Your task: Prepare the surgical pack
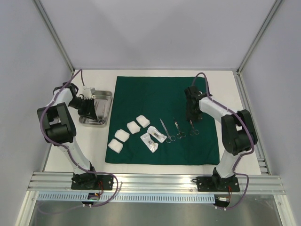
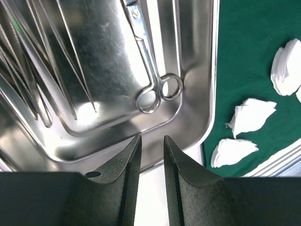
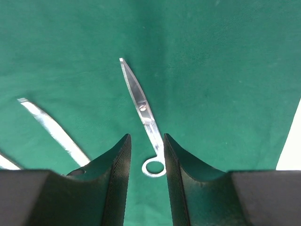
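Note:
The dark green cloth (image 1: 160,99) lies spread flat on the table. On its near half lie several white gauze squares (image 1: 122,135) and three slim metal instruments (image 1: 165,131). A steel tray (image 1: 109,101) stands left of the cloth. My left gripper (image 2: 152,141) hovers at the tray's near rim (image 2: 207,117), slightly open and empty; scissors (image 2: 153,70) and forceps lie in the tray. My right gripper (image 3: 146,139) is open and low over the cloth, its fingers on either side of the handle of the rightmost scissors (image 3: 141,106), which lie flat.
Two white packets (image 1: 153,139) lie on the cloth between the gauze and the instruments. Another instrument (image 3: 51,129) lies just left of my right fingers. Gauze (image 2: 251,115) lies right of the tray. An aluminium rail (image 1: 155,181) runs along the near edge.

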`<state>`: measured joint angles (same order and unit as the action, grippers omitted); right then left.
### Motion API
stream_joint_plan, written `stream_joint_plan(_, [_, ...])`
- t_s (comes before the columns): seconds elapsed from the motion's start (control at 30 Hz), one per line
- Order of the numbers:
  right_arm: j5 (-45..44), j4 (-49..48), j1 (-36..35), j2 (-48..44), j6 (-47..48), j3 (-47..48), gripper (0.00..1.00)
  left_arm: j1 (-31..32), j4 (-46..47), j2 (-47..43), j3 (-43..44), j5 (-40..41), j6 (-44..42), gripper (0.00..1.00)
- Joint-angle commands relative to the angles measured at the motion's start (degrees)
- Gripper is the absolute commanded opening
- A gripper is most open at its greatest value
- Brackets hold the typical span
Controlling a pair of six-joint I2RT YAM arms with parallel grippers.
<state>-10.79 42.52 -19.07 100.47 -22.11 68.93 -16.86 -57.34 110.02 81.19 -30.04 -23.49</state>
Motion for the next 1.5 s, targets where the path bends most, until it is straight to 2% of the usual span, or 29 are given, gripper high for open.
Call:
stream_joint_plan(0.0, [0.85,0.28,0.61,2.54,2.33,1.04,0.35,0.16,1.09,-4.28,-2.08,-1.95,0.28,0.34])
stream_joint_plan(0.2, [0.5,-0.07,0.53,6.93,3.12,0.68,0.32,0.16,0.56,-5.33,-3.14,-4.23,0.28,0.33])
stream_joint_plan(0.33, [1.2,-0.42,0.61,8.69,3.47,0.68,0.2,0.34,0.57,-7.09,-3.49,-4.76,0.28,0.33])
stream_joint_plan(0.53, [1.03,-0.6,0.61,6.33,5.14,0.33,0.01,0.69,-0.31,-8.85,-3.32,-5.02,-0.16,0.33])
stream_joint_plan(0.87, [1.82,-3.94,0.53,-0.61,5.5,-2.21,0.01,1.22,-0.67,-9.12,-3.14,-5.03,-0.16,0.33])
stream_joint_plan(1.27, [3.14,-6.75,0.35,-4.66,3.92,-4.24,0.0,2.36,-2.33,-10.78,-2.53,-5.46,-0.51,0.33])
stream_joint_plan(1.47, [3.32,-9.47,-3.68,-10.11,-1.35,-3.45,0.01,5.96,-6.02,-14.29,-0.86,-10.47,-2.44,0.33])
